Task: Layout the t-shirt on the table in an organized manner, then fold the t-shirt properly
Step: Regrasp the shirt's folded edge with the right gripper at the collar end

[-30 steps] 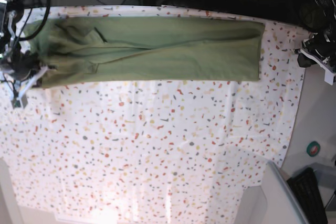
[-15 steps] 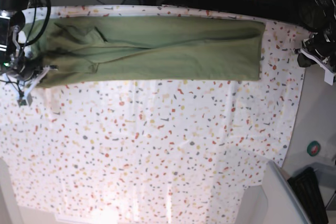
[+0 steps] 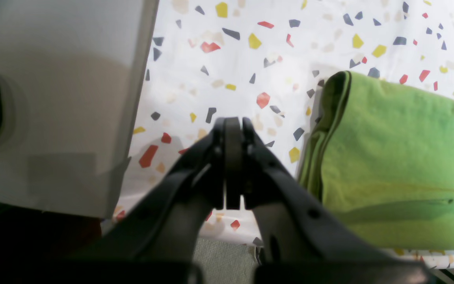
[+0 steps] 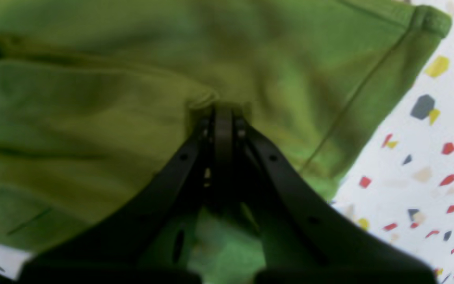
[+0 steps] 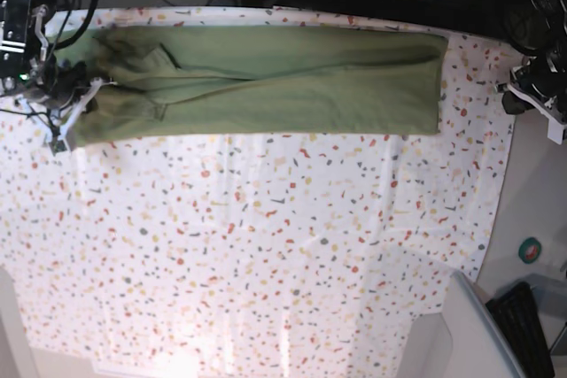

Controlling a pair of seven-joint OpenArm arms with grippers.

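**Right fingers moving empty over shirt; left fingers idling empty**

I am seeing the right gripper [image 4: 223, 108] with jaws fully together, a small pucker of the t-shirt [image 5: 266, 81] beneath the tips, but I am judging it empty, moving over fabric near the sleeve end. The left gripper [image 3: 233, 122] is also fully closed, on nothing, hovering over the table [image 3: 250, 71] just beside the shirt's hem end.

The shirt is lying as a long narrow band along the table's far edge.

Handling, my judgement: light, limp cotton, sagging wherever unsupported, layers sliding apart. I am favouring holds at the doubled corners and hem, catching every layer, lifting both ends evenly.
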